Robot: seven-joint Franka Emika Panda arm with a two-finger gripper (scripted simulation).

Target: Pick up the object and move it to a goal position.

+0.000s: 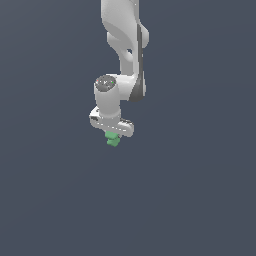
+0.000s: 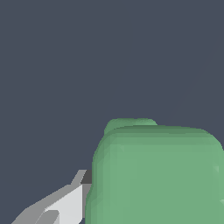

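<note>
Near the middle of the exterior pic, a bit above centre, hangs the white robot arm (image 1: 122, 50). It comes down from the top edge w/ a bend and a dark grey strip on one side. At its low end sits the white hand (image 1: 113, 134), pointing down. Right under the hand is the small matte green block (image 1: 113, 139), shaped a bit like an hourglass w/ two bumpy lobes. Its top lobe is tucked up into the hand and its low lobe sticks out below. The hand is closed on the green block and grips it; the fingers are too small to see apart in this pic.

All around is flat dark grey-blue, so I can't tell if the block is up in the air or near the ground.

In the wrist pic the green block (image 2: 157, 175) is very big and close. It fills the lower right part. One light grey finger (image 2: 65, 203) shows at the lower left, touching the block's side.
</note>
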